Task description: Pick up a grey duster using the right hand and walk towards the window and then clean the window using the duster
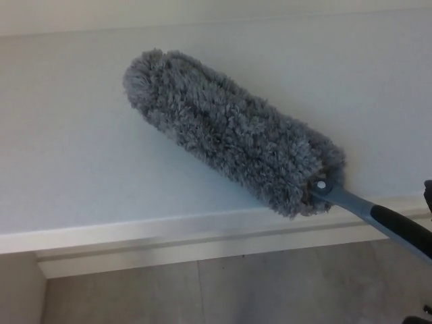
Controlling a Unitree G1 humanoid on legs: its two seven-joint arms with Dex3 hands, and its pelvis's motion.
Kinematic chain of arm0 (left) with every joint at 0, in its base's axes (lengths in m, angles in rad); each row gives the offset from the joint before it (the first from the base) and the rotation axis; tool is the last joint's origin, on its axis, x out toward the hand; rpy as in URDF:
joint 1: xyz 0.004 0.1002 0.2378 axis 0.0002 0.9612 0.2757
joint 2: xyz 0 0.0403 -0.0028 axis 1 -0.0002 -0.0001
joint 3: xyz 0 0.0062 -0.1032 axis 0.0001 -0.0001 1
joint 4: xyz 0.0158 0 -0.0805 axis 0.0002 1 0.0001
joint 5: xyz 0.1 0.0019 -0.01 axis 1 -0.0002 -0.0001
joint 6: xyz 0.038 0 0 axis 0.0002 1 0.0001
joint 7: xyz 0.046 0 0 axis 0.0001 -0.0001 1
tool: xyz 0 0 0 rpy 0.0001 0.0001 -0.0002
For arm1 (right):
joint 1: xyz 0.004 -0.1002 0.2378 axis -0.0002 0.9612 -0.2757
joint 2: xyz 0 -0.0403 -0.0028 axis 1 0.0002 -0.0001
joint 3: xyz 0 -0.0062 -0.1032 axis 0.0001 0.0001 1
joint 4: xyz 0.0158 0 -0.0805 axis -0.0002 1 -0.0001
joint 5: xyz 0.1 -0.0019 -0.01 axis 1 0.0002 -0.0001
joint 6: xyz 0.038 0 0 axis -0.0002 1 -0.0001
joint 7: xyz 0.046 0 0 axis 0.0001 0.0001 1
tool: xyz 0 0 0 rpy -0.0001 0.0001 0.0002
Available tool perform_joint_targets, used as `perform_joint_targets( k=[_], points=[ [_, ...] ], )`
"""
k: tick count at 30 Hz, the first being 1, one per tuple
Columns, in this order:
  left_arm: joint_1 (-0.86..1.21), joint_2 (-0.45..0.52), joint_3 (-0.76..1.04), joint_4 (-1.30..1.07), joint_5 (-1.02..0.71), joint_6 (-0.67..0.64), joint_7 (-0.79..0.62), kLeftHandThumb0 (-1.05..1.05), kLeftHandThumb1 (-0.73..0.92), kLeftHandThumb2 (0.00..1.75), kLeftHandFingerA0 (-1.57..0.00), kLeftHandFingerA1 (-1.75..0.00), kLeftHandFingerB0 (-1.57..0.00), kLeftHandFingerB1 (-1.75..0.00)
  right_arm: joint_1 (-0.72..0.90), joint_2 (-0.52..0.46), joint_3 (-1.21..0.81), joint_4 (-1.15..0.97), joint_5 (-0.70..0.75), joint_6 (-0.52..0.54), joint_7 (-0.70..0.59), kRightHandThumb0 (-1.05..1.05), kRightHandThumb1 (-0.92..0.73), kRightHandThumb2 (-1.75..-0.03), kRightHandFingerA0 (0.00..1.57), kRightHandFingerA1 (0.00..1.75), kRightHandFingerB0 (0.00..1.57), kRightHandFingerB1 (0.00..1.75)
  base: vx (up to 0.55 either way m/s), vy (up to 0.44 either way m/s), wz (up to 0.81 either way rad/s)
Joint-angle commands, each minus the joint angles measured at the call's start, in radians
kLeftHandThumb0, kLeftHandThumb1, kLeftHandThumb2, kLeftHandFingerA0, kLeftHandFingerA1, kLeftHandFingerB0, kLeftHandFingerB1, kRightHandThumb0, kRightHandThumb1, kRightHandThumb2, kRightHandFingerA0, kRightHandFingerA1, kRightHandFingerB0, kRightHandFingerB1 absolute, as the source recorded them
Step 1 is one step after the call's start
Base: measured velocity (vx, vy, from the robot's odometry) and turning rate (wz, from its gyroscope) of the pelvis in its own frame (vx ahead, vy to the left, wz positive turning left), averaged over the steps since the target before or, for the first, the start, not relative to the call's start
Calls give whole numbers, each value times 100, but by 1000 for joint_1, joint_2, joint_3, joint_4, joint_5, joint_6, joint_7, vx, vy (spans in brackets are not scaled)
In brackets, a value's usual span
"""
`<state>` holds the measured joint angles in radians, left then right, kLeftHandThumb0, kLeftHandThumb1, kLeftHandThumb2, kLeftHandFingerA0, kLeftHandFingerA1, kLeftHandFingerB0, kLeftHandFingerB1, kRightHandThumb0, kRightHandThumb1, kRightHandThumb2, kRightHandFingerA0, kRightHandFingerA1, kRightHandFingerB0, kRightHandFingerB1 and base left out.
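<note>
one grey duster [233, 131] lies slanted across a flat white ledge [135, 236]; i can't tell my right hand's [428, 192] grip.

You can't see either hand: the duster's handle [398, 226] runs off the right edge, and only a dark sliver [428, 192] there shows, too little of it to tell what it is
</note>
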<state>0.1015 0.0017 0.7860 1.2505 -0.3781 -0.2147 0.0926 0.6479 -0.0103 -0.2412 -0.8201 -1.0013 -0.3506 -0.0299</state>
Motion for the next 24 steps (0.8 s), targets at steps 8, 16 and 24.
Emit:
perform_joint_targets(
  k=[8, 16, 24],
  points=[
    [6, 3, 2, -7, -33, -143, -2, -21, 70, 76, -98, -120, -87, -90, -60, -16, 80, 55, -87, 90, 52, -73, -42, -84, 0, 22, 7, 30, 0, 0, 0],
    [10, -3, -1, -2, -44, -146, -13, -20, 67, 77, -103, -116, -89, -88, -108, -39, 132, 91, -115, 117, 52, -82, -45, -82, 0, 14, 10, 24, 0, 0, 0],
    [22, -16, -15, -10, -37, -160, 17, -21, 70, 73, -96, -118, -86, -89, -175, -70, 144, 153, -122, 149, 41, -67, -57, -59, 0, 27, 12, 28, 0, 0, 0]
  ],
)
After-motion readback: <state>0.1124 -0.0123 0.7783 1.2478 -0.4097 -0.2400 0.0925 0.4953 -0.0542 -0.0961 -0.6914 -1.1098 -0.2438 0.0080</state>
